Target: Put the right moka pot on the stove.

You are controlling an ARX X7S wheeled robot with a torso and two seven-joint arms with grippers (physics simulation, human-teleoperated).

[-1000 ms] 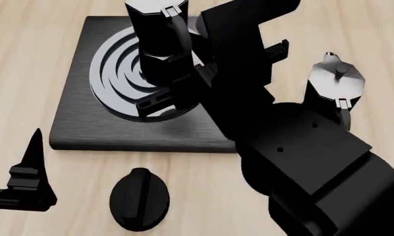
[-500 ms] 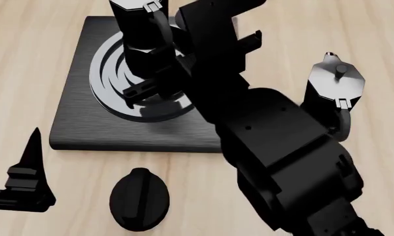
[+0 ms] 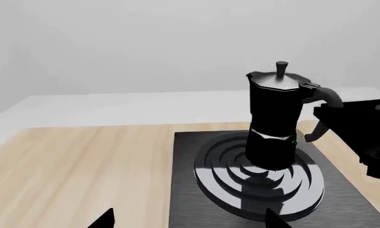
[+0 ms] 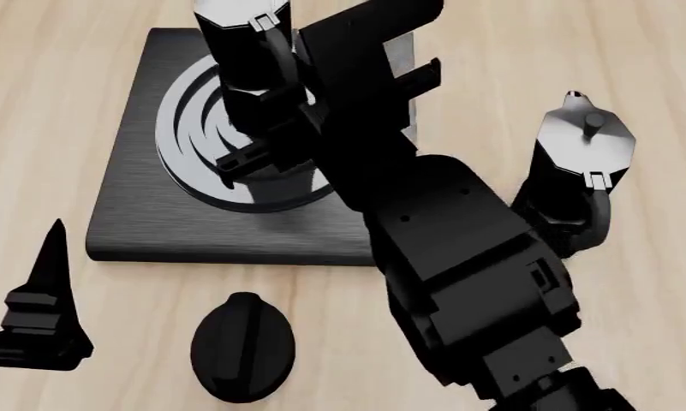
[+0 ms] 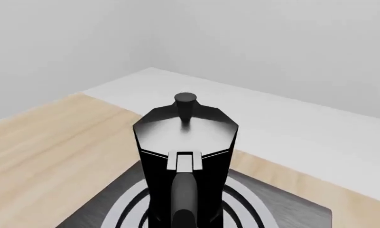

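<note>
The right moka pot (image 4: 242,51), black and faceted with a shiny grey lid, stands upright over the middle of the burner rings of the stove (image 4: 137,205). I cannot tell whether its base touches the rings. My right gripper (image 4: 302,86) reaches over the stove and is shut on the pot's handle (image 5: 184,199). The pot also shows in the left wrist view (image 3: 275,123), with the right gripper (image 3: 319,126) at its handle. The twin pot (image 4: 577,158) stands on the table to the right of the stove. My left gripper (image 3: 190,221) is open and empty, near the stove's front left corner.
A black oval knob (image 4: 242,347) lies on the wooden table (image 4: 617,51) in front of the stove. My right arm (image 4: 468,274) crosses the stove's right half and stands close to the twin pot. A pale wall rises behind the table (image 3: 82,156).
My right arm has carried the pot leftward, toward the middle of the burner rings; in the last half second it lowered the pot. The left gripper has shifted slightly.
</note>
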